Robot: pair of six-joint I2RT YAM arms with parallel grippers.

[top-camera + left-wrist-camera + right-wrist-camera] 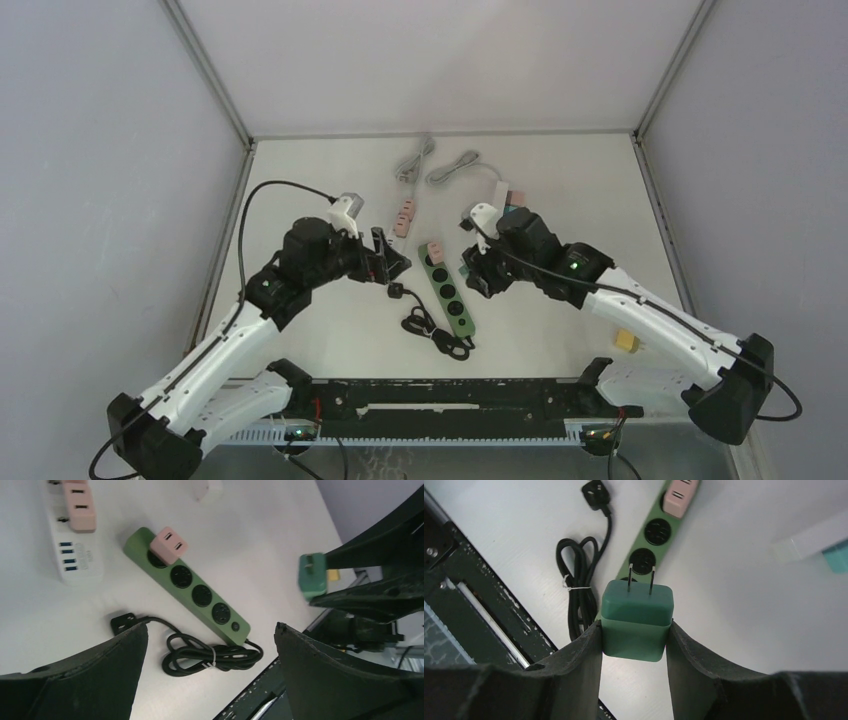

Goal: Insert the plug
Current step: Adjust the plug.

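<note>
Top view, left gripper: the jaws stand wide apart with nothing between them, just left of the far end of the green power strip.
Top view, right gripper: close at the right side of the same strip. What it holds is too small to tell here.
Top view, table: a white power strip with pink adapters lies beyond the green one. Two grey cables lie further back, and a small yellow block is near the right arm.
Left wrist view, sockets: the green power strip lies diagonally. A pink adapter sits in its end socket, and the next three round sockets show bare.
Left wrist view, cord: the black cord is tied in a coil beside the strip's near end. Its black plug lies flat on the table.
Left wrist view, green plug: it is up in the air at the right, between the dark fingers of the other arm, apart from the strip.
Right wrist view, right gripper: both fingers are clamped on the sides of the green plug.
Right wrist view, plug position: its two metal prongs point forward, above the near part of the green power strip and not yet in a socket.
Right wrist view, far end: the pink adapter fills the last socket seen.
</note>
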